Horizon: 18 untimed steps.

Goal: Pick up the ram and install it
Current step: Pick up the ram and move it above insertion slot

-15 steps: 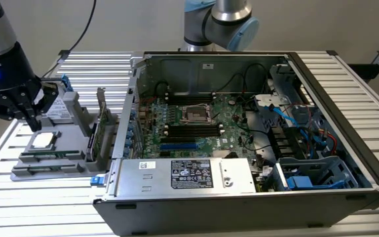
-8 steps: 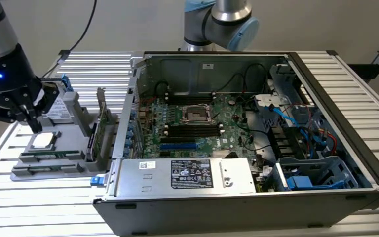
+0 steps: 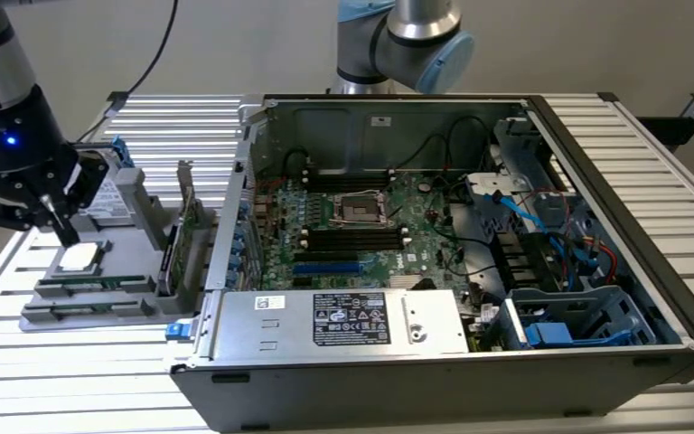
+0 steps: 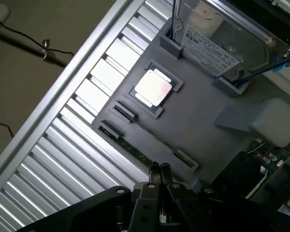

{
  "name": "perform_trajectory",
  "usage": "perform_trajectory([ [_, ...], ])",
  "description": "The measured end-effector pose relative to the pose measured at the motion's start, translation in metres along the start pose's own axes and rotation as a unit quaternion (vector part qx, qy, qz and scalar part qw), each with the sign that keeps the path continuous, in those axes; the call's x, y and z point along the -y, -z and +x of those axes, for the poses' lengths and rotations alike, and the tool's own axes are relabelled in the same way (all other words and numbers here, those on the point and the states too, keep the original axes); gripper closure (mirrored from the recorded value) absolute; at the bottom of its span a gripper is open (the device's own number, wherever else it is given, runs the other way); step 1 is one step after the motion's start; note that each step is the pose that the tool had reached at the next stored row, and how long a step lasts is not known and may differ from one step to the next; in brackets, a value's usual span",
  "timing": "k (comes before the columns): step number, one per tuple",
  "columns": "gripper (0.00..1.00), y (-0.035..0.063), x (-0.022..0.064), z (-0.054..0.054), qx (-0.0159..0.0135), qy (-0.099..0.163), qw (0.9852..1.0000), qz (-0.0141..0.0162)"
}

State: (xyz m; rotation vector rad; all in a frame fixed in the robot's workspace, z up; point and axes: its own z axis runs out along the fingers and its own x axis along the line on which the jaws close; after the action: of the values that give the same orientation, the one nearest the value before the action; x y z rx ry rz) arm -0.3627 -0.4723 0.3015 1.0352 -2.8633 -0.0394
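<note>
1. The end effector (image 3: pixel 70 237) hangs at the exterior view's left, above the grey holder (image 3: pixel 130 312) that rests on the table (image 3: pixel 82 380). Its fingers are pressed together and hold nothing.
2. The square silver processor (image 3: pixel 79 258) sits in its recess but not right under the fingertips; the end effector is high up and nearer to being over one end of the ram.
3. The ram (image 3: pixel 104 282) lies in a groove of the holder just beside the processor, on the side nearer the exterior camera. It is lower than the fingertips and untouched. Its long axis runs along the holder, from the exterior view's left to its right. In the wrist view it is a thin dark-green strip between grey end clips, and the closed fingertips appear close to one of its ends.
4. A larger expansion card (image 3: pixel 184 226) stands upright at the holder's far side, between the ram and the computer case (image 3: pixel 444 380).
5. Inside the open case, the black memory slots (image 3: pixel 353 239) lie well apart from the ram, their long axis roughly parallel to it.
</note>
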Motion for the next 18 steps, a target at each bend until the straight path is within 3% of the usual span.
perform_trajectory([
  [4, 0.9, -0.0019, 0.0001, -0.0002, -0.0011, 0.037, 0.9993, 0.0019],
  [9, 0.9, -0.0042, 0.0002, -0.0004, -0.0023, 0.082, 0.9967, 0.004],
  [14, 0.9, -0.0062, 0.0003, -0.0005, -0.0016, 0.127, 0.9919, 0.0041],
  [18, 0.9, -0.0069, 0.0004, -0.0006, -0.0005, 0.163, 0.9866, 0.0039],
])
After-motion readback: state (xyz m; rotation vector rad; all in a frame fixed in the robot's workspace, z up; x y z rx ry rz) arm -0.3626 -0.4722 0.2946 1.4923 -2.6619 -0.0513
